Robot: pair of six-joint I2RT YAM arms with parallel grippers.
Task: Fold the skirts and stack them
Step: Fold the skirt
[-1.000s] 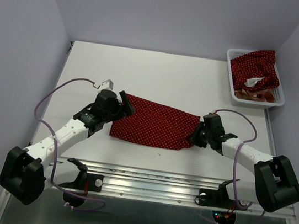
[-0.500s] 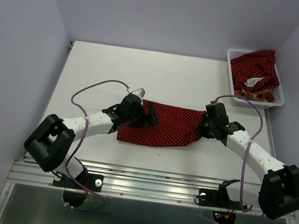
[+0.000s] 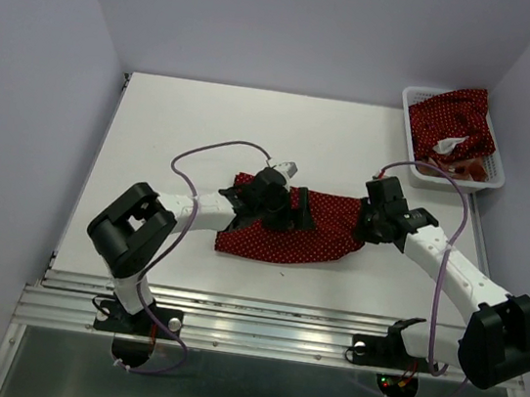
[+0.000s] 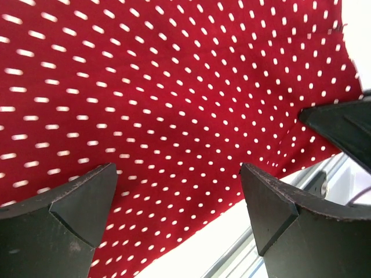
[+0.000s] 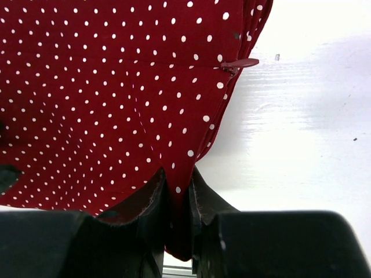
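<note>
One dark red skirt with white dots (image 3: 284, 236) lies spread in the middle of the table. My right gripper (image 3: 368, 225) is shut on its right edge, and in the right wrist view the cloth (image 5: 116, 87) is pinched between the closed fingers (image 5: 152, 202) of that gripper (image 5: 177, 200). My left gripper (image 3: 295, 209) hovers open over the skirt's upper middle. In the left wrist view its fingers (image 4: 78, 202) stand wide apart above the dotted cloth (image 4: 174, 87), gripping nothing. A second dotted skirt (image 3: 453, 124) and a bit of checked cloth (image 3: 452, 169) lie in the basket.
The white mesh basket (image 3: 457, 182) stands at the table's far right corner. A small zipper pull (image 5: 240, 62) shows on the held skirt's edge. The table's metal front rail (image 3: 269, 313) runs along the near edge. Purple cables loop over both arms.
My left arm swung right, from the skirt's left edge to over its middle, staying open. The right gripper drew its edge up and back, and the skirt bunched narrower toward the right.
</note>
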